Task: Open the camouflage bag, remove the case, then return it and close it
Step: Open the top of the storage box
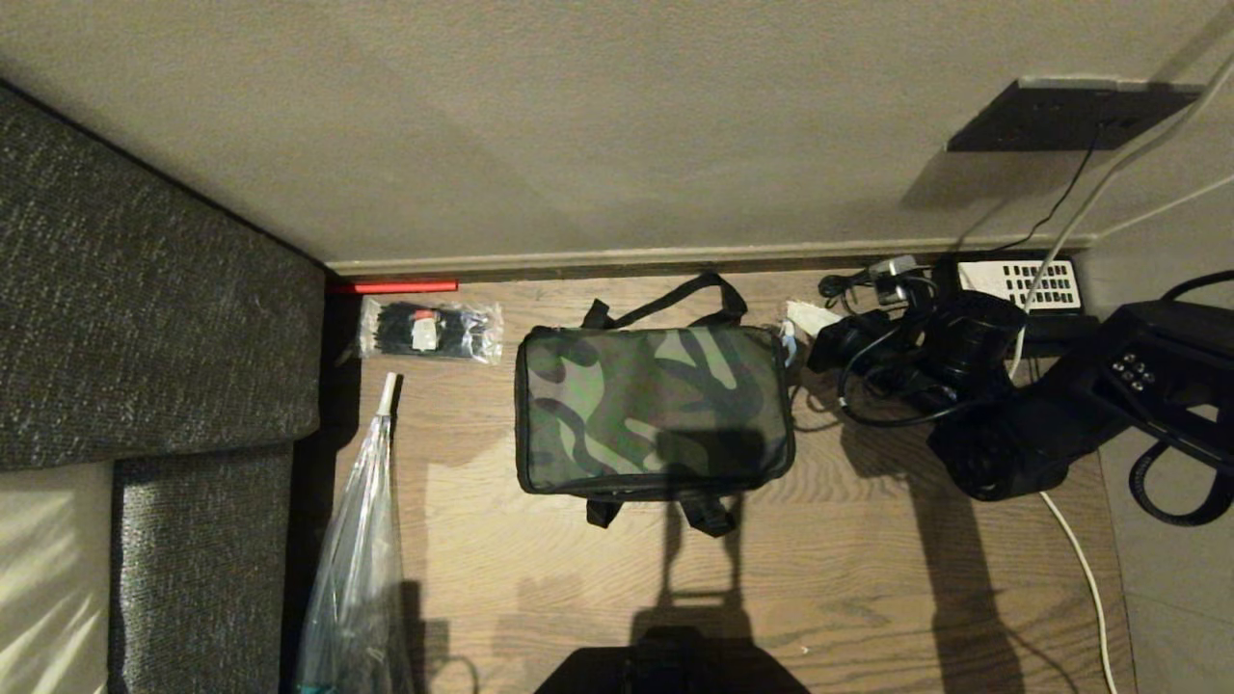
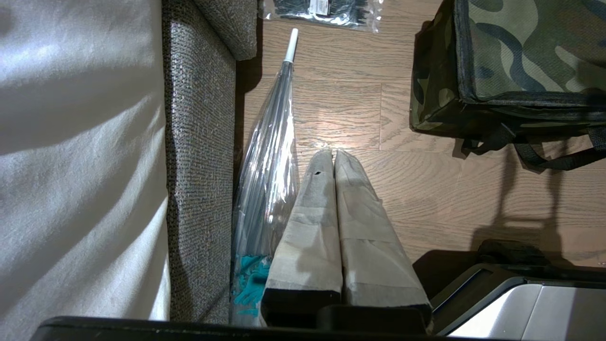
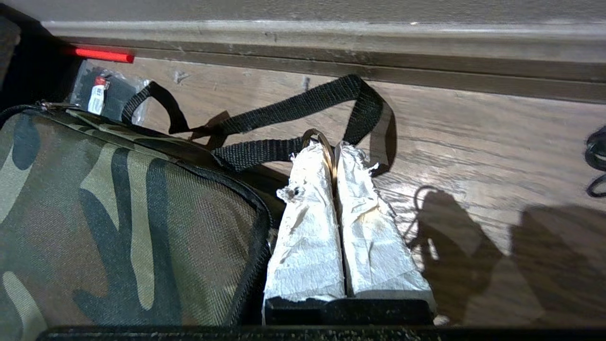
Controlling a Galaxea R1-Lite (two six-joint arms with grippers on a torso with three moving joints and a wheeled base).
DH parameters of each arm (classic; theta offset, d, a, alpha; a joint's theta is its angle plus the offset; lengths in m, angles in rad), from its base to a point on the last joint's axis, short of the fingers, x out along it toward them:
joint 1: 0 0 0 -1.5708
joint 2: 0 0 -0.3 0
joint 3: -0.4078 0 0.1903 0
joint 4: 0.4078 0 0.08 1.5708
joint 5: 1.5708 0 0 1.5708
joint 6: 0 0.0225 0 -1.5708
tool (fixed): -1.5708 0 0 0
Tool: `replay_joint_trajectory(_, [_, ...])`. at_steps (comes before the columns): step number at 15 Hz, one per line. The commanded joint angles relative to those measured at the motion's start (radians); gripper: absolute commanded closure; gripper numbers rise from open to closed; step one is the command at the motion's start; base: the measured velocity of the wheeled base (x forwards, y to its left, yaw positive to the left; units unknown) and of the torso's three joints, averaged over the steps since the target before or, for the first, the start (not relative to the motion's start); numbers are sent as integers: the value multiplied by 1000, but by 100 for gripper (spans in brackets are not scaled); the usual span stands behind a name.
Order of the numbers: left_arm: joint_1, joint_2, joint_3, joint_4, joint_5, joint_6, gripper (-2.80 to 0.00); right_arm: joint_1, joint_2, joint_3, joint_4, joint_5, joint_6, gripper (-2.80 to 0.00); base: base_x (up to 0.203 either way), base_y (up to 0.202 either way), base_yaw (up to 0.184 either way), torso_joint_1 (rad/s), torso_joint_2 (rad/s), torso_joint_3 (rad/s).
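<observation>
The camouflage bag (image 1: 656,410) (image 2: 521,47) (image 3: 118,213) lies on the wooden floor with its lid down, and its black strap (image 3: 303,106) loops toward the wall. The case is out of view. My right gripper (image 3: 331,148) (image 1: 805,318) is at the bag's far right corner. Its white-wrapped fingers are shut on a thin metal ring (image 3: 316,131) that pokes out between the tips. My left gripper (image 2: 331,154) hangs shut and empty over the floor, left of the bag and beside the umbrella.
A clear folded umbrella (image 1: 357,540) lies along the grey sofa (image 1: 145,289) on the left. A packet of black cable ties (image 1: 429,331) sits near the skirting board. A desk phone (image 1: 1022,284) and loose cables (image 1: 868,386) crowd the floor right of the bag.
</observation>
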State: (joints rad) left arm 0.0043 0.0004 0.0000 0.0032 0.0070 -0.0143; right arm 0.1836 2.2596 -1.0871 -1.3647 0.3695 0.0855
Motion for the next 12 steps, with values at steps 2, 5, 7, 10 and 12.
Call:
replay_joint_trajectory(2, [0, -2, 3, 0, 1, -1, 0, 5, 16, -17, -8, 2, 0, 0, 0, 0, 0, 0, 0, 0])
replay_joint_trajectory(5, [0, -2, 3, 0, 1, 0, 0, 7, 17, -19, -14, -1, -7, 0, 0, 0, 0, 0, 0, 0])
replay_joint_trajectory(7, [0, -2, 3, 0, 1, -1, 0, 8, 17, -13, -14, -19, -13, 0, 0, 0, 0, 0, 0, 0])
replay_joint_trajectory(10, [0, -2, 3, 0, 1, -1, 0, 8, 31, 2, -14, -30, -42, -280, 0, 0, 0, 0, 0, 0])
replay_joint_trajectory(12, [0, -2, 3, 0, 1, -1, 0, 7, 34, 15, -33, -27, -64, -280, 0, 0, 0, 0, 0, 0])
